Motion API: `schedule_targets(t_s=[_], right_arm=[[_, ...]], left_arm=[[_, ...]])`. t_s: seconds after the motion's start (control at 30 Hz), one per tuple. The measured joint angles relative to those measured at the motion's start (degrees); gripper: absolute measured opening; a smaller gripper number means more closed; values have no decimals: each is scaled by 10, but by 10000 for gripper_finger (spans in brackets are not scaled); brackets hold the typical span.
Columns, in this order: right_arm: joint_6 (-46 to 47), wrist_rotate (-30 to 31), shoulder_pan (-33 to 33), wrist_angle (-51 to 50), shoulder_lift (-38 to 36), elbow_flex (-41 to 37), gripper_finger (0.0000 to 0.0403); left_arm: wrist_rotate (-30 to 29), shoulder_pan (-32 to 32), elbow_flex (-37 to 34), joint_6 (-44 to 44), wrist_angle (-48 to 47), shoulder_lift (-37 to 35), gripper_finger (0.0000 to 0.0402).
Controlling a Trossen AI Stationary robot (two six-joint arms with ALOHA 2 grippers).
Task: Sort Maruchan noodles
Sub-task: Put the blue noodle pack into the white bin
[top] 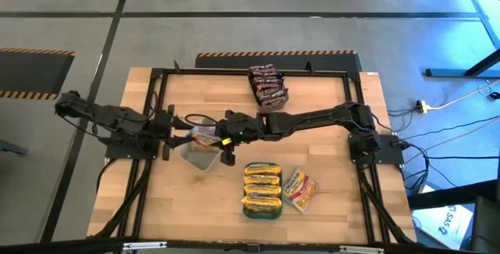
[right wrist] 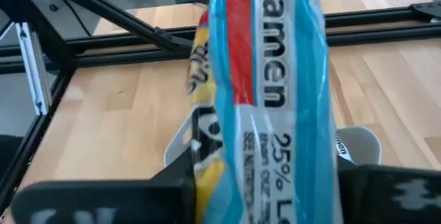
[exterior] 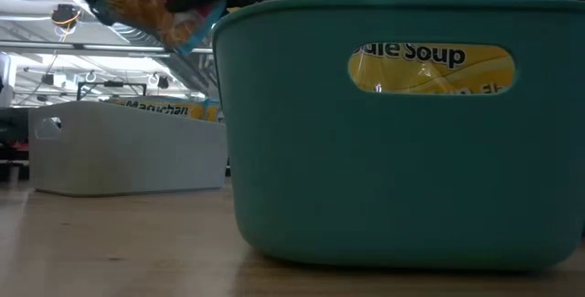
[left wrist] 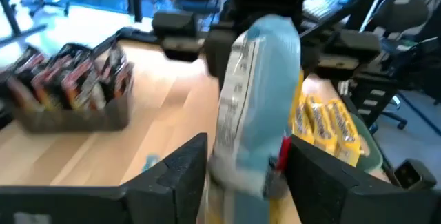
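A light-blue and yellow Maruchan packet (top: 205, 135) hangs in the air between both grippers, over a translucent white tray (top: 199, 159). My left gripper (top: 181, 134) comes from the table's left and my right gripper (top: 225, 135) from the right; only the right is shut on the packet. Several yellow packets (top: 262, 189) lie in a teal tray (top: 247, 209). One more yellow packet (top: 299, 189) lies flat on the table beside it. Dark maroon packets (top: 268, 84) stand in a tray near the far edge. My left gripper (left wrist: 248, 148) is opening to let go of the packet's near end (left wrist: 251, 162), coming level from the table's left. The packet stands edge-on and clear of the table. My right gripper (right wrist: 265, 176) pinches the packet's other end (right wrist: 275, 148) between its fingers, level from the table's right; the packet (exterior: 155, 5) is lifted clear.
The teal tray (exterior: 393, 132) fills the low view, with the grey-white tray (exterior: 128, 146) to its left. A black frame (top: 160, 90) runs around the table's edges. Bare wood lies at the near left (top: 164, 199) and at the far right (top: 328, 90).
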Motion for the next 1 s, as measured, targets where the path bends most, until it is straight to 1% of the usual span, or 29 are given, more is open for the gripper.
schedule_targets(t_s=[0.1, 0.17, 0.27, 0.3, 0.33, 0.4, 0.53, 0.63, 0.73, 0.9, 1.0], right_arm=[[16, 3, 1, 3, 0, 0, 88], [27, -2, 1, 14, 5, 1, 88], [33, -10, 3, 23, 18, 1, 91], [34, -11, 4, 38, 26, 1, 94], [34, -13, 4, 33, 31, 1, 95], [33, -12, 3, 55, 47, 0, 95], [26, -4, 0, 64, 72, 1, 93], [9, 10, -4, 60, 92, 1, 94], [-1, 19, -8, 52, 104, 0, 96], [-18, 20, -11, 2, 113, 1, 96], [-18, 20, -15, -7, 113, 1, 106]], left_arm=[[-10, 0, 36, -31, -91, -23, 187], [-9, 0, 65, -33, -143, -37, 189], [6, 0, 108, -19, -201, -56, 189], [4, 0, 120, -19, -213, -61, 189], [-4, 0, 128, -19, -220, -68, 189], [-20, 0, 140, -18, -222, -78, 189], [-40, 0, 145, -18, -218, -95, 190], [-43, 0, 144, -18, -219, -98, 190], [-43, 0, 144, -18, -219, -97, 190], [-46, 0, 144, -21, -219, -96, 190], [-47, 0, 144, -22, -218, -95, 190]])
